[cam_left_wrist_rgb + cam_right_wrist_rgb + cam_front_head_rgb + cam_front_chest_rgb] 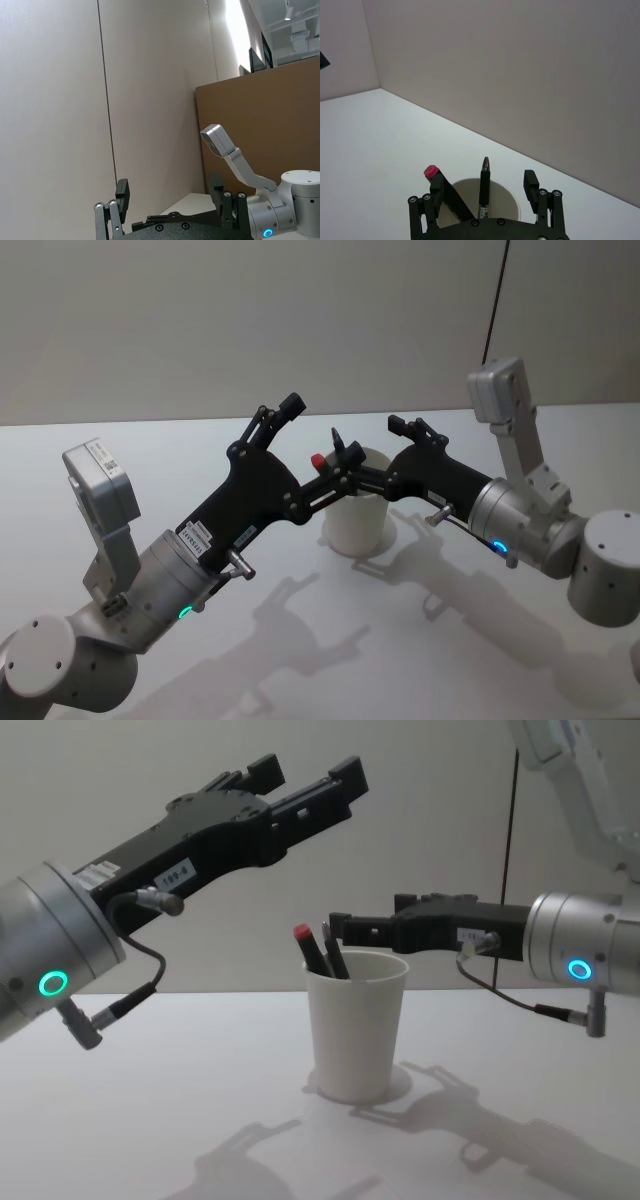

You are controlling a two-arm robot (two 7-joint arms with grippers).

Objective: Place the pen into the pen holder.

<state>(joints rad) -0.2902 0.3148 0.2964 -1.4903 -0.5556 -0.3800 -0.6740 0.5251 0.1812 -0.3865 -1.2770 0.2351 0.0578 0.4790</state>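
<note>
Left gripper (pixel 305 780) hangs raised, fingers spread, empty. Right gripper (pixel 340 928), fingers apart and holding nothing, hovers level just above the white paper cup (pixel 357 1025). Below it, two pens (pixel 322 952) stand tilted inside, one red-capped.

White cup (pixel 356 523) upright on white table (pixel 150 470), mid-frame. Red-capped pen (pixel 318 462) at cup's left rim, partly hidden behind arm linkage. Left gripper (pixel 311 454) raised just left of cup, fingers apart. Right gripper (pixel 372 443) above cup rim, fingers apart, empty.
</note>
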